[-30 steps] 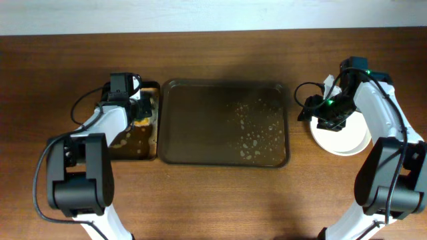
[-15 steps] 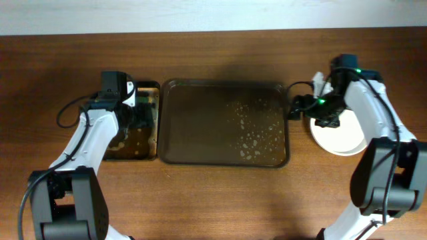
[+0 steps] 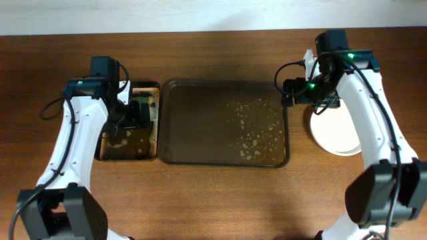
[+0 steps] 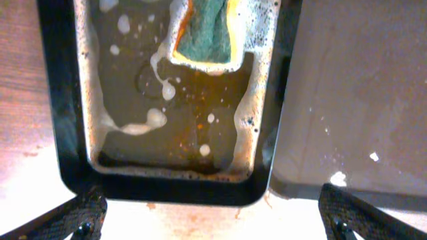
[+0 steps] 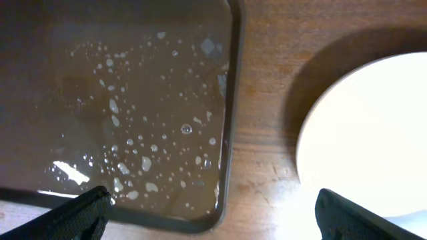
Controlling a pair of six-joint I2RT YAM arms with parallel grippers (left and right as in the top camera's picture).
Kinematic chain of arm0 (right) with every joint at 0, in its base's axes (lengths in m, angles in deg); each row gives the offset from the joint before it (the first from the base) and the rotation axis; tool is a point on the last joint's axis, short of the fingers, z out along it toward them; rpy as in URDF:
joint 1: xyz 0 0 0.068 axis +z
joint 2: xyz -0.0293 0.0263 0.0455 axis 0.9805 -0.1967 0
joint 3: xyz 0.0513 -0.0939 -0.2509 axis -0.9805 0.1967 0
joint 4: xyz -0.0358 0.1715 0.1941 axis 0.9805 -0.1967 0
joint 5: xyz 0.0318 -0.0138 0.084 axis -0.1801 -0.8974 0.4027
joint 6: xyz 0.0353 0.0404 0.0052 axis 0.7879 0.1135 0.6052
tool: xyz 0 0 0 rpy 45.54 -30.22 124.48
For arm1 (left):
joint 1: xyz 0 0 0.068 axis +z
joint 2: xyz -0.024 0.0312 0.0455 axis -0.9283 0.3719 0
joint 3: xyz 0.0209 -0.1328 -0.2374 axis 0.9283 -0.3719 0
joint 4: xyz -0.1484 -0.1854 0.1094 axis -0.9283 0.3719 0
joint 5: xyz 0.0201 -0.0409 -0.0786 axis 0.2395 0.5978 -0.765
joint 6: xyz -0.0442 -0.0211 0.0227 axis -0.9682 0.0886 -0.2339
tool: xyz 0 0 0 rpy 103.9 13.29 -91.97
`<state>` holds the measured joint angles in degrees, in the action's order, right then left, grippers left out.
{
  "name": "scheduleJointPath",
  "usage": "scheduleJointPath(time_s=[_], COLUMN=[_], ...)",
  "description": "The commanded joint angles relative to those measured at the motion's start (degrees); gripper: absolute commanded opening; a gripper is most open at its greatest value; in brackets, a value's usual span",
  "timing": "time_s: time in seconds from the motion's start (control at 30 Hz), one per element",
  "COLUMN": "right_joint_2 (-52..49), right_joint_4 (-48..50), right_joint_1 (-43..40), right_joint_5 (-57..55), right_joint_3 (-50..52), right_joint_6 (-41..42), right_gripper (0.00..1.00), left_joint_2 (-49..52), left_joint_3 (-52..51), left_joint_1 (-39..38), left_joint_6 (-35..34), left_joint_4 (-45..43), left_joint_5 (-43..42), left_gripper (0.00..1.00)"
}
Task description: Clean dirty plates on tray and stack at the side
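The dark brown tray (image 3: 200, 123) lies mid-table with no plate on it, only soap droplets (image 3: 257, 137); it also shows in the right wrist view (image 5: 67, 60). A stack of plain white plates (image 3: 340, 130) sits on the table to its right, seen again as plates (image 5: 373, 127). My right gripper (image 3: 293, 90) hovers open over the tray's far right corner, left of the stack, with nothing between its fingertips (image 5: 80, 213). Over the small black tray (image 3: 127, 152) my left gripper (image 3: 139, 110) is open and holds nothing. The sponge (image 4: 207, 33) lies in the soapy water.
The black tray (image 4: 67, 100) holds brownish water with foam and stands close against the brown tray's left rim (image 4: 293, 100). Bare wooden table (image 3: 220, 200) runs along the front, and both arms' bases stand at the near corners.
Both grippers have opened. The left one let go of the sponge in the black tray and lifted. The right one drew away from the plate stack towards the tray's far right corner.
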<state>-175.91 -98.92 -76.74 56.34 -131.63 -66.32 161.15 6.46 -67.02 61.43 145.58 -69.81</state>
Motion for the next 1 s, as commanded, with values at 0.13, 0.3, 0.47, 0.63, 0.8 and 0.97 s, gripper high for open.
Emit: scheduleJointPath(time_s=[0.13,0.3,0.47,0.63,0.8,0.97], right_joint_2=[19.6,36.0,47.4,48.9,46.4,41.7], right_joint_4=[9.4,17.3,17.7,17.6,17.6,17.6], right_joint_1=[0.0,-0.1,0.0,0.0,0.0,0.0], right_joint_5=[-2.6,-4.1,-5.4,-5.4,-5.4,-5.4], right_joint_3=[17.9,31.1,35.0,35.0,35.0,35.0], right_joint_6=[1.7,1.7,1.6,1.6,1.7,1.6], right_gripper=[0.98,0.98,0.98,0.98,0.98,0.98], left_joint_2=[-15.6,-32.6,-52.4,-62.1,-63.5,-63.5], left_joint_3=[-6.6,-21.4,-35.3,-38.4,-38.4,-38.4], left_joint_1=[0.2,0.2,0.2,0.2,0.2,0.2], left_joint_6=[0.3,0.7,1.1,1.1,1.1,1.1], left_joint_4=[-2.2,-12.4,-20.9,-20.4,-20.1,-20.1], left_joint_5=[-0.6,-0.6,0.3,2.4,2.4,2.4], left_gripper=[1.0,1.0,1.0,1.0,1.0,1.0])
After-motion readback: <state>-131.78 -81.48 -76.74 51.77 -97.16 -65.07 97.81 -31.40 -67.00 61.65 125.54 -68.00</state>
